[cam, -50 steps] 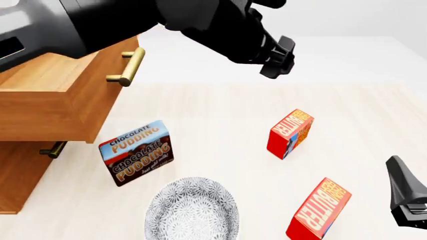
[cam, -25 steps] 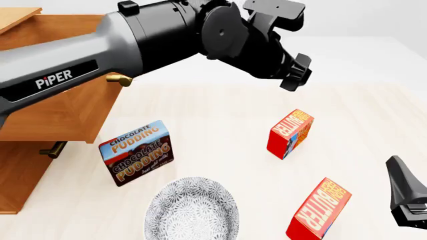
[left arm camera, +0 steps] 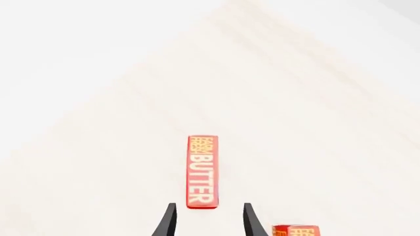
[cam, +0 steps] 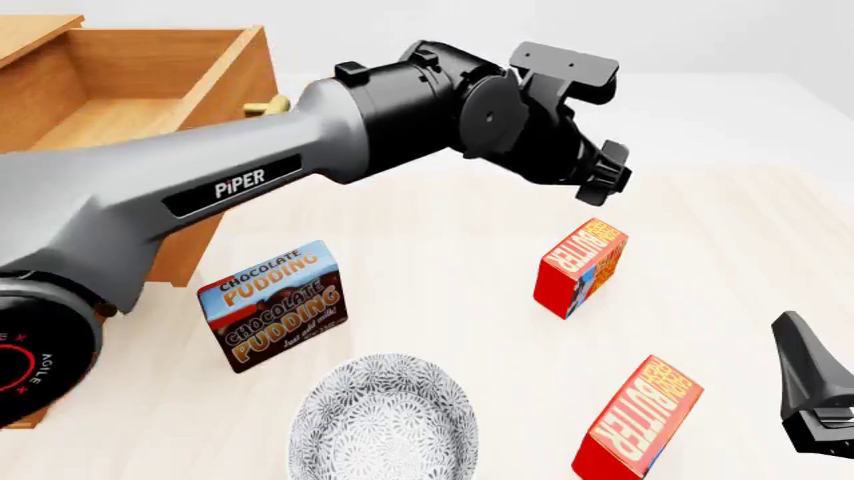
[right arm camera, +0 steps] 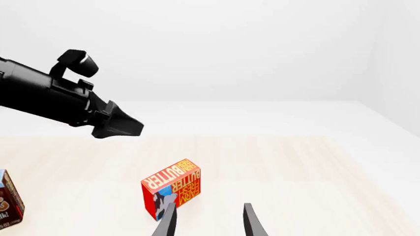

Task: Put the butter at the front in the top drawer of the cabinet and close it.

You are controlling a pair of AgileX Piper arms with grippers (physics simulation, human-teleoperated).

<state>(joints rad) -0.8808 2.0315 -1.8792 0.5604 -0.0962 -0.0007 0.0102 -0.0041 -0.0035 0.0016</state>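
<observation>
The butter point(cam: 583, 267), a red carton with an orange "BUTTER" face, stands upright mid-table. My left gripper point(cam: 610, 176) hangs open above and behind it, pointing down at it. In the left wrist view the butter point(left arm camera: 202, 172) lies straight ahead of the left gripper point(left arm camera: 208, 217), not touched. The right wrist view shows this butter point(right arm camera: 170, 189) too, with the left gripper point(right arm camera: 125, 127) up and to its left. The top drawer point(cam: 227, 85) of the cabinet point(cam: 34, 30) is pulled out and looks empty. My right gripper point(right arm camera: 208, 220) is open, low at the table's right point(cam: 811, 400).
A second alike butter carton point(cam: 638, 420) stands nearer me, seen at the edge of the left wrist view point(left arm camera: 295, 230). A Chocolate Pudding box point(cam: 274, 305) and a patterned bowl point(cam: 384, 420) sit left of it. My left arm spans the cabinet front.
My left arm has swung right and down from the drawer front toward the butter, uncovering the open drawer. The right gripper and all boxes stayed put.
</observation>
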